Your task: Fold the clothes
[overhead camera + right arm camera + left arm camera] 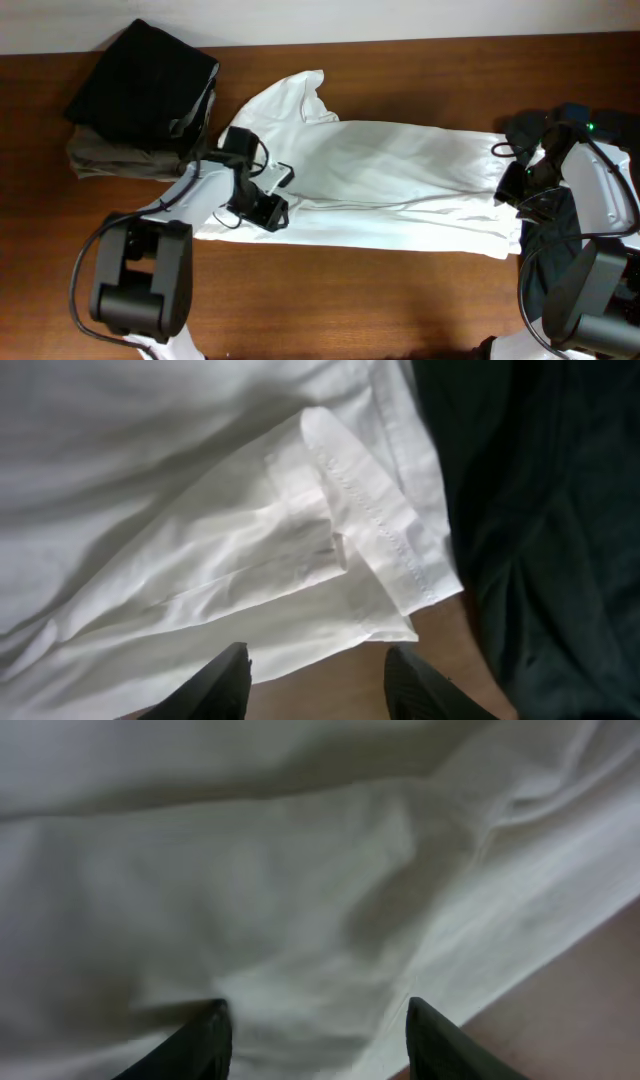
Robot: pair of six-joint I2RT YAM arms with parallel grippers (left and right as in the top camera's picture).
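— One white garment lies stretched across the middle of the table, its long side running left to right.
— We see it rumpled, with a flap turned up at its far left end and its near edge doubled over.
— In the right wrist view we find a stitched hem folded back to a corner, just beside a dark cloth.
— The left gripper?
— Its fingers stand apart over wrinkled white fabric, clamping nothing.
— The right gripper?
— Parted too, we judge, at the hem corner, with bare wood between the tips.
— We note a stack of dark folded clothes at the far left.
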